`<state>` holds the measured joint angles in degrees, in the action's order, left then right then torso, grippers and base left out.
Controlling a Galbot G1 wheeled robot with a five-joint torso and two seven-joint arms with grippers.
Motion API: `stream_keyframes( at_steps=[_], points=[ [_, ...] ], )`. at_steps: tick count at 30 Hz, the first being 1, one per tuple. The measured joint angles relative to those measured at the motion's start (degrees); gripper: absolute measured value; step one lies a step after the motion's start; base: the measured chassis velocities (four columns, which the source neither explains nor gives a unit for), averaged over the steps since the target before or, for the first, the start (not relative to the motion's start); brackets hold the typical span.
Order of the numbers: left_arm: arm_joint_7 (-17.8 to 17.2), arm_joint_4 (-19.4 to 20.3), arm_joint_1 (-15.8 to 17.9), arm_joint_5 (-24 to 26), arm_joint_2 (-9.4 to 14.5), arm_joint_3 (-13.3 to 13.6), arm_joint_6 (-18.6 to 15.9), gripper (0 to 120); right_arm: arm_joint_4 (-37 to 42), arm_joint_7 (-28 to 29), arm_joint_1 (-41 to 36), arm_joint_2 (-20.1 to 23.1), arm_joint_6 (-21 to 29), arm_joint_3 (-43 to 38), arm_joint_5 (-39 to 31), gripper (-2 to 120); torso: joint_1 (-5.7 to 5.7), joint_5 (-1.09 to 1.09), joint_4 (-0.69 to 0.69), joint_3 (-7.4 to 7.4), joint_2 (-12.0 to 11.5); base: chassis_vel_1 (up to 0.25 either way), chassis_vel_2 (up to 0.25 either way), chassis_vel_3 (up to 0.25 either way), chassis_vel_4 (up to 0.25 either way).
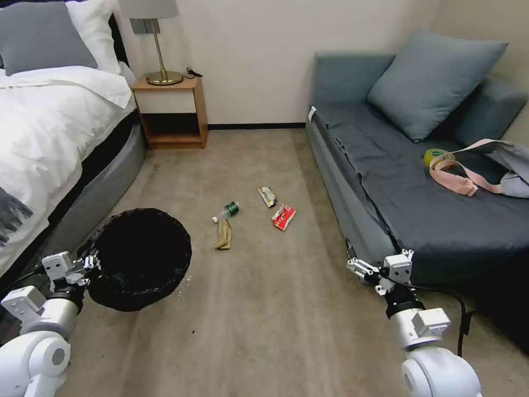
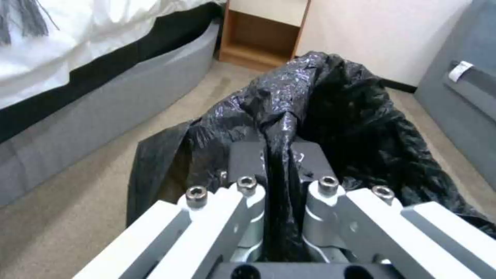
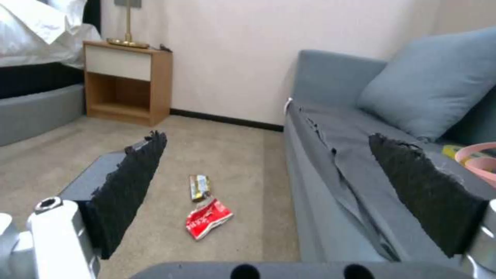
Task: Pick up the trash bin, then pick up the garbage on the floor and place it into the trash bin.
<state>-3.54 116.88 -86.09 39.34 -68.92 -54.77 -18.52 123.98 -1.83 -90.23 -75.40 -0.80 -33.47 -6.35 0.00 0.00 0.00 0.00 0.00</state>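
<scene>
Even, soft indoor light throughout; wrist views slightly blurred up close.

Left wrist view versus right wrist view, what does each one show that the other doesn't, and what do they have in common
The left wrist view alone shows the left gripper shut on a fold of the black bag lining the trash bin. The right wrist view alone shows the open right gripper above the carpet, with the red-white wrapper and the yellow-green foil wrapper lying on the floor ahead of it, and the cushion on the sofa. Both show the bed, the wooden nightstand, the grey sofa, the carpet and the wall.
</scene>
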Motion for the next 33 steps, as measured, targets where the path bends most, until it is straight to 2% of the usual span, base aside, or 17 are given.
stream_keyframes(
  at_steps=[27,33],
  points=[
    [-0.83,-1.03,0.94,1.75,0.77,-3.68,-0.84,5,-0.45,-1.66,0.58,-0.04,-0.98,-0.59,-0.25,100,0.00,0.00,0.00,0.00,0.00,0.000,0.000,0.000,0.000],
    [-0.52,-1.40,1.03,2.66,0.94,-4.93,-0.83,5,-0.77,-2.10,0.61,-0.09,-1.23,-0.41,-0.25,100,0.00,0.00,0.00,0.00,0.00,-0.067,0.063,0.073,-0.073]
  ],
)
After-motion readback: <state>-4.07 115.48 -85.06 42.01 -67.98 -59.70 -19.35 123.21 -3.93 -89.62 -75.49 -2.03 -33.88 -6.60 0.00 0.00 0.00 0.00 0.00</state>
